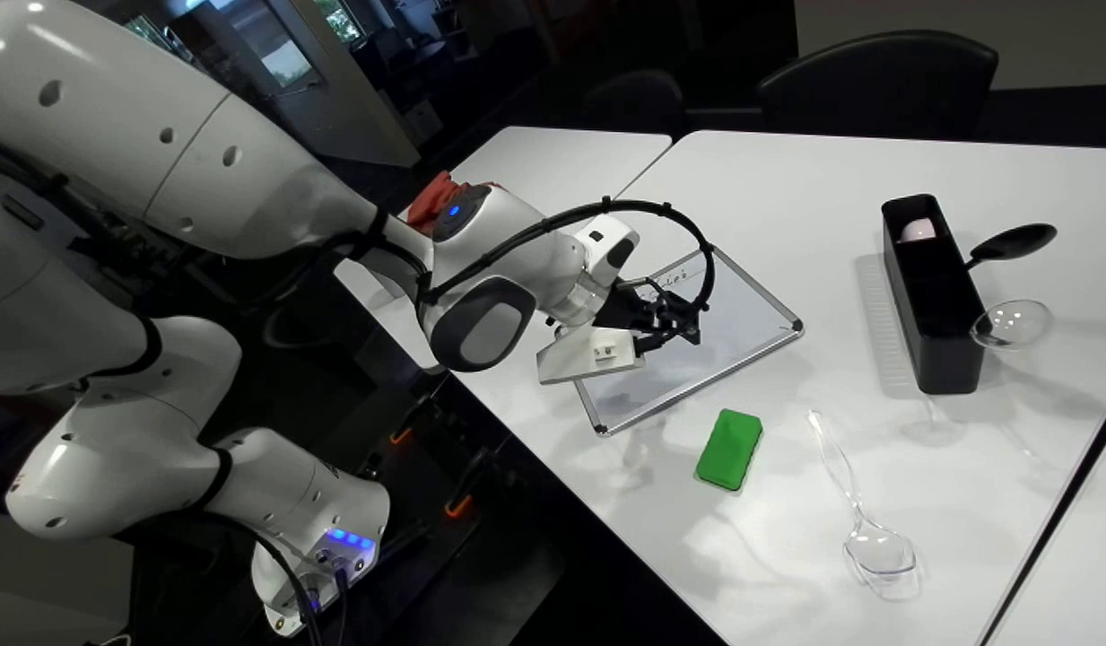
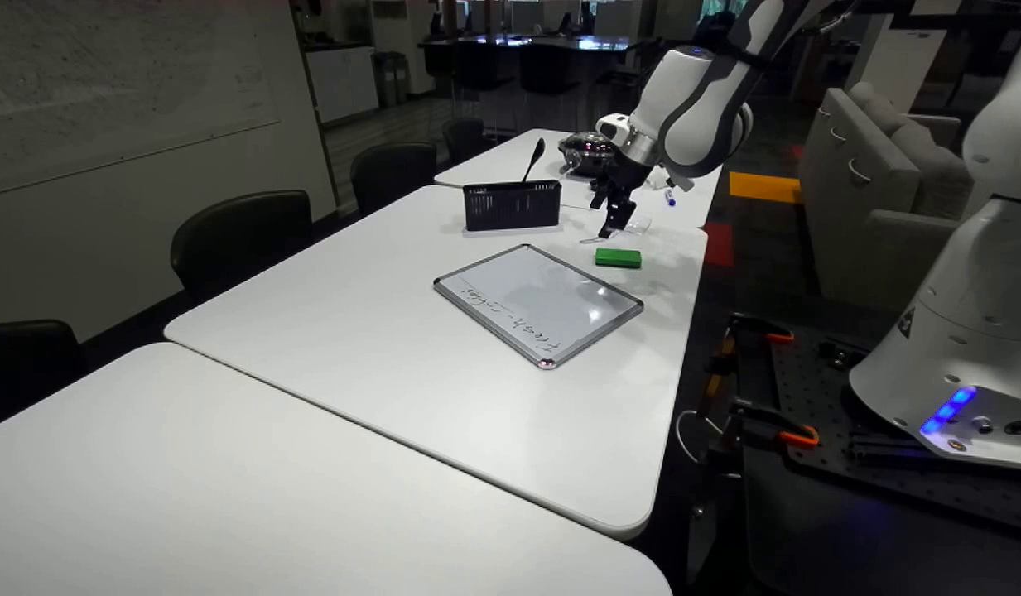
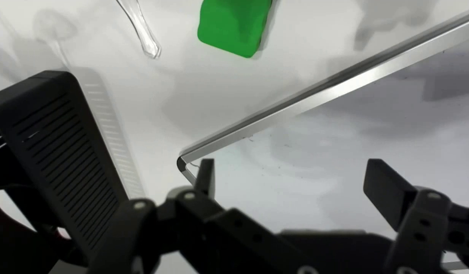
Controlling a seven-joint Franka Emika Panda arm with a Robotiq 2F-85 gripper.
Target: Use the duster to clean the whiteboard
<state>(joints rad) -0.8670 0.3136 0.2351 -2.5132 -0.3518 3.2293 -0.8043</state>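
Observation:
The green duster [image 1: 730, 449] lies flat on the white table beside the whiteboard. It also shows in an exterior view [image 2: 618, 257] and at the top of the wrist view [image 3: 236, 26], where it is cut off. The whiteboard [image 1: 732, 323] lies flat with a silver frame; dark handwriting runs along one edge in an exterior view [image 2: 539, 290]. Its corner and surface fill much of the wrist view [image 3: 352, 125]. My gripper [image 3: 290, 169] is open and empty, raised above the table, with the board below its jaws. In both exterior views the gripper [image 1: 683, 323] [image 2: 603, 217] touches neither thing.
A black slotted box [image 1: 943, 305] holds a black spoon [image 1: 1014, 242], a clear spoon [image 1: 1012, 325] and a pink item. Another clear spoon [image 1: 880, 547] lies near the duster. A blue marker [image 2: 670, 197] and a dark shiny round object [image 2: 589, 153] are farther back.

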